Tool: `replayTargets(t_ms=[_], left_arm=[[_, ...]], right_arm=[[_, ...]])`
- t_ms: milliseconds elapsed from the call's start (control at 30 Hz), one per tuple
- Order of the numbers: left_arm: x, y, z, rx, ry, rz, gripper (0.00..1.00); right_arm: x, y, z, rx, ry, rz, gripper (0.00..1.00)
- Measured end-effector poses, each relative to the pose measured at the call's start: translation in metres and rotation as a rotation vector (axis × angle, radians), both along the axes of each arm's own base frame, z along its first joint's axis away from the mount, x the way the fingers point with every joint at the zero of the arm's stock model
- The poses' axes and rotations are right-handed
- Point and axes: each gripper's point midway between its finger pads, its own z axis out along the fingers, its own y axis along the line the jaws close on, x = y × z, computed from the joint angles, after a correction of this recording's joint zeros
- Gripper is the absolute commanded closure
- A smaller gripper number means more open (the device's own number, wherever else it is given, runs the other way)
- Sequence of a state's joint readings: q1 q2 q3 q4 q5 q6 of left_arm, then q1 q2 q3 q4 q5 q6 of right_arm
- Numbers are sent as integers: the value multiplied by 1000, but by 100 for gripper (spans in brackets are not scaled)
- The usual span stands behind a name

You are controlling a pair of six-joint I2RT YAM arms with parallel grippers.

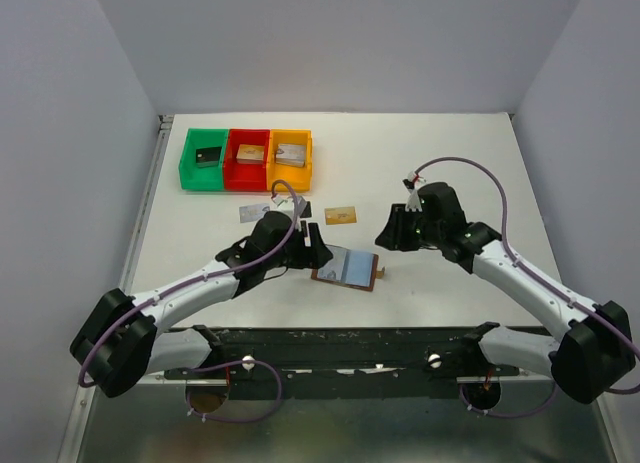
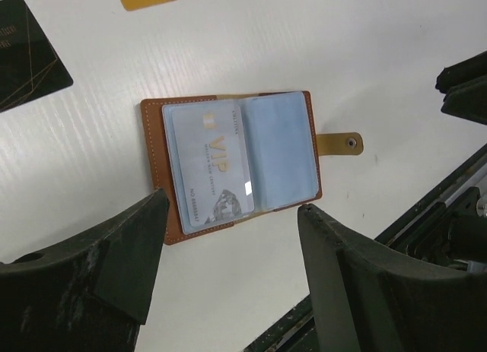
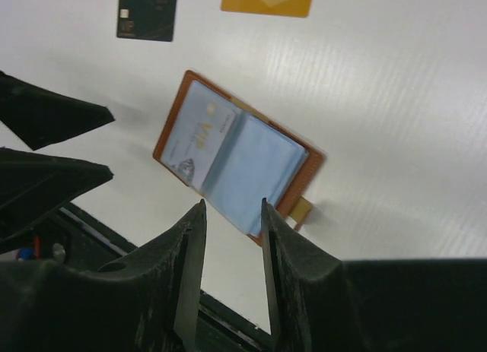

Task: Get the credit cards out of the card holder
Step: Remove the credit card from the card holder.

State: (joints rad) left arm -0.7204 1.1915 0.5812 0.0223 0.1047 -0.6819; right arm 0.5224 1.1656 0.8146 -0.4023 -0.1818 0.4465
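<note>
The card holder (image 1: pixel 348 270) lay spread open on the bench (image 1: pixel 450 163), around the middle and nearer the near edge, with its snap tab (image 2: pixel 340 144) pointing toward the right edge. One silvery card (image 2: pixel 209 169) sat in its clear sleeve. A gold card (image 1: pixel 341 215), a black card (image 3: pixel 147 12) and another silvery card (image 1: pixel 252 213) lay loose on the bench, between the holder and the trays (image 1: pixel 247 158) at the far left corner. The left gripper (image 1: pixel 318 248) hung at the holder's left side, released wide. The right gripper (image 1: pixel 385 231) stood near the tab, narrowly parted and grasping nothing.
</note>
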Motion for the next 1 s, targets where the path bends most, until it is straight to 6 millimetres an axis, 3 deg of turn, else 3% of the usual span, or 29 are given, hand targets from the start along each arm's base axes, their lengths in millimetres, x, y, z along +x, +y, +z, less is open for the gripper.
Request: replayTargets(t_ms=[100, 167, 233, 300, 600, 800, 1000], left_arm=[[9, 3, 3, -12, -11, 26, 25], [17, 8, -1, -12, -5, 53, 34], [25, 11, -9, -5, 5, 77, 49], [32, 15, -18, 8, 23, 96, 56], [41, 8, -43, 26, 71, 96, 70], [42, -4, -43, -12, 57, 68, 78], [34, -11, -59, 4, 93, 43, 85]], right_arm=[[2, 15, 2, 75, -8, 30, 66], [4, 26, -4, 120, 6, 56, 71], [1, 36, -14, 166, 40, 83, 72], [-3, 46, -23, 212, 91, 112, 72], [-4, 77, -45, 358, 219, 155, 68], [-4, 86, -62, 377, 273, 150, 69], [-10, 87, -83, 364, 332, 137, 69]])
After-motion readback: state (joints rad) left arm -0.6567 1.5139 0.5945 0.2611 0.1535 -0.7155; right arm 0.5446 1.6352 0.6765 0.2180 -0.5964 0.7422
